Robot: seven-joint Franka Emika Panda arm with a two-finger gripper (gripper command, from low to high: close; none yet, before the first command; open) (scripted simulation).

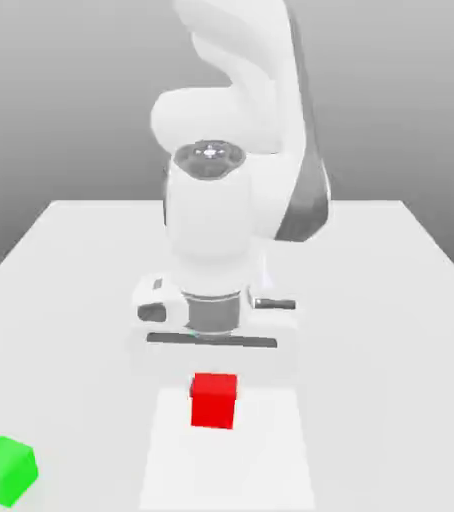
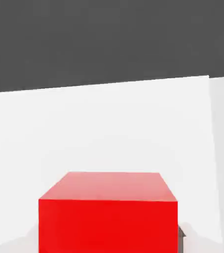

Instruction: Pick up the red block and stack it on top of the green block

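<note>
The red block (image 1: 214, 400) sits directly under the white hand of the arm, over a paler patch of the table. My gripper (image 1: 214, 388) points down onto it. In the hand view the red block (image 2: 108, 217) looms close, and a dark fingertip (image 2: 181, 237) lies flush against its side, so the gripper is shut on the block. Whether the block still rests on the surface I cannot tell. The green block (image 1: 4, 470) lies at the exterior view's lower left, well apart from the gripper.
The white table (image 1: 391, 300) stretches back behind the arm to a grey backdrop. The arm's bulky body (image 1: 231, 200) stands over the middle of the table, just behind the red block.
</note>
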